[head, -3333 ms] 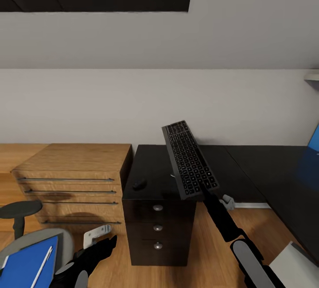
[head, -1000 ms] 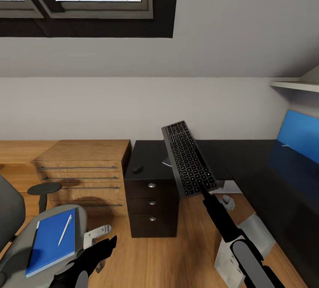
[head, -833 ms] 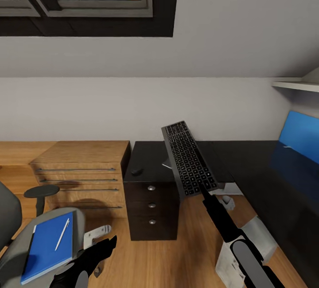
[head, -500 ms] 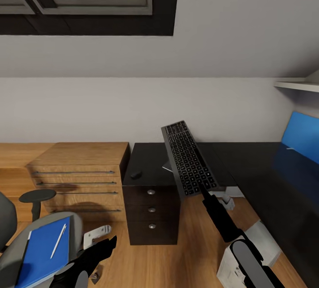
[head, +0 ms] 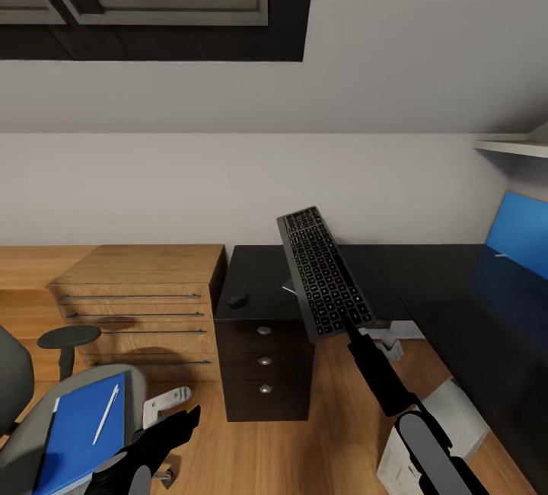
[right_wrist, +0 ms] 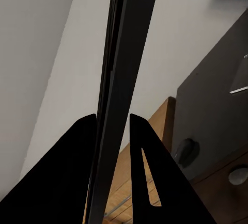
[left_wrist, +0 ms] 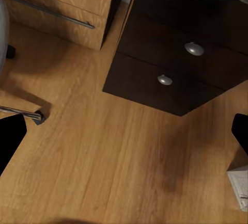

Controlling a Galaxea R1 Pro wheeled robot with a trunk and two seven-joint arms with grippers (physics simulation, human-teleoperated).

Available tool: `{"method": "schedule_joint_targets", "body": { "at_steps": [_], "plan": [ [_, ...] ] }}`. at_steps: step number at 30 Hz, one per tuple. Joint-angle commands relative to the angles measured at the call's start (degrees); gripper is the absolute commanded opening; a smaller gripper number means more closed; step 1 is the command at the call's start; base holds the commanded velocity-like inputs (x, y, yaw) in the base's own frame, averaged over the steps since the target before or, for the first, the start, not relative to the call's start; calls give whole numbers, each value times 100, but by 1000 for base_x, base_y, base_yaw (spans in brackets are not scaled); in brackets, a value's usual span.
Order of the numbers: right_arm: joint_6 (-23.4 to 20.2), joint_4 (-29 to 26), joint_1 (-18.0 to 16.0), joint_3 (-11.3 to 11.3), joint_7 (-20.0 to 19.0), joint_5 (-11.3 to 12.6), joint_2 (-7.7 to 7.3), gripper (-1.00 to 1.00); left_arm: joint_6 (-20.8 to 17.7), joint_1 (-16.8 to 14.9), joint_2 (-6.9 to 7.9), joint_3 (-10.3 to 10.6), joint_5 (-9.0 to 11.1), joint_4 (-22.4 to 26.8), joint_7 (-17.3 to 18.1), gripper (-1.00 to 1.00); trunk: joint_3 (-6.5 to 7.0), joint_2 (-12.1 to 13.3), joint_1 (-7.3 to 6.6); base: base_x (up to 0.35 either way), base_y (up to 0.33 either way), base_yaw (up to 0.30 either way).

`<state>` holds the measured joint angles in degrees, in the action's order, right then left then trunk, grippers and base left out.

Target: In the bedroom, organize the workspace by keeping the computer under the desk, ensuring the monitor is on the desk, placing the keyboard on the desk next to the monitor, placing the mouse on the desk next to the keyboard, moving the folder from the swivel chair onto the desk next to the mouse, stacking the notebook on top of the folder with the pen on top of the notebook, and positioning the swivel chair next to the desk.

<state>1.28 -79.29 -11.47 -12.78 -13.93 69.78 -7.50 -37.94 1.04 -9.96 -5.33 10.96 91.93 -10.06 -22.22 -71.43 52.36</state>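
My right gripper (head: pixel 348 321) is shut on the near end of the keyboard (head: pixel 325 282), holding it tilted in the air over the black desk (head: pixel 262 274). In the right wrist view the keyboard (right_wrist: pixel 121 79) runs edge-on between the two fingers (right_wrist: pixel 67 177). The mouse (head: pixel 237 300) lies on the desk's left end, with a dark grey flat notebook (head: pixel 288 288) partly hidden behind the keyboard. At lower left, the swivel chair (head: pixel 19 373) carries the blue folder (head: pixel 72 434) with the pen (head: pixel 105 414) on it. My left gripper (head: pixel 167 402) hangs open over the floor. The white-grey computer (head: pixel 438 434) stands at lower right.
A light-wood dresser (head: pixel 137 289) stands against the desk's left side. Three drawers with silver knobs (left_wrist: pixel 194 48) face me. A blue upright panel (head: pixel 517 232) stands on the desk at the far right, below a wall shelf (head: pixel 514 146). Wooden floor (left_wrist: pixel 119 162) lies between chair and desk.
The camera has shifted, so the whole scene slid slightly. Both arms hold the same pose, and the keyboard stays in the right gripper.
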Motion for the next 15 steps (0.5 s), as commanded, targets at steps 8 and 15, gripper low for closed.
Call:
{"method": "schedule_joint_targets", "body": {
  "at_steps": [8, 15],
  "plan": [
    [12, 1, -5, -14, -22, 63, -6, -100, -21, 0, -3, -3, 63, 9, -40, 100, -5, -4, 0, 0, 1, -52],
    [8, 1, -5, -14, -37, 62, -6, -100, -29, 0, -3, -12, 47, 9, -40, 100, -5, -4, 0, 0, 0, -162]
  ]
}}
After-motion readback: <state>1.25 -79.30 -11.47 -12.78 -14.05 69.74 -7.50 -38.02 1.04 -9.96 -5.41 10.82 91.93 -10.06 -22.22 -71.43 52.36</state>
